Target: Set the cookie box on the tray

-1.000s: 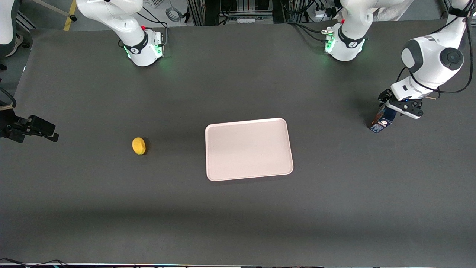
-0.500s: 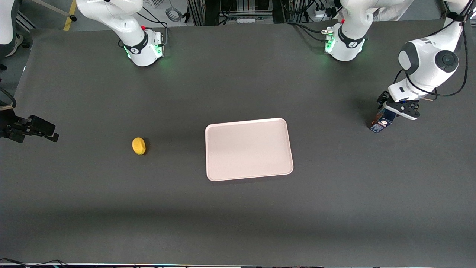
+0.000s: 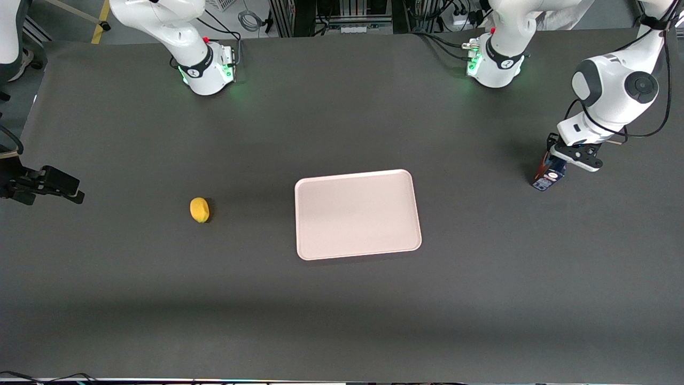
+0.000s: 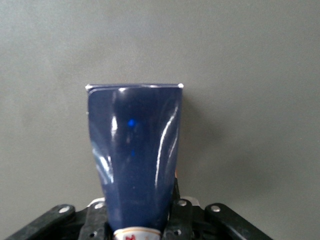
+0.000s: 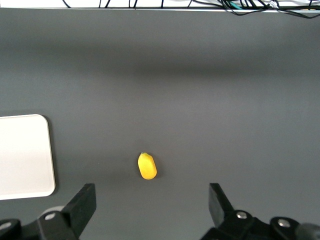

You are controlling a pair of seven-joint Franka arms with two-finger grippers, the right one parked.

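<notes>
- Cookie box (image 3: 547, 176) stands toward the working arm's end of the table (image 3: 160, 299), well apart from the tray (image 3: 357, 214); tilted, its printed lower end looks to be at the table surface, can't tell if it touches.
- Left gripper (image 3: 556, 160) sits at the box's upper part, fingers clamped on the box's sides; in the wrist view the navy box (image 4: 135, 160) fills the space between the jaws, so it reads as a firm hold.
- Grip is high on the box, probably to leave the base free for setting down flat.
- Arm is folded tight, elbow high, wrist pointing down over the box.
- Tray lies flat mid-table with nothing on it; a yellow rounded object (image 3: 199, 209) lies toward the parked arm's end.
- Placement not yet done; box needs carrying to the tray.
</notes>
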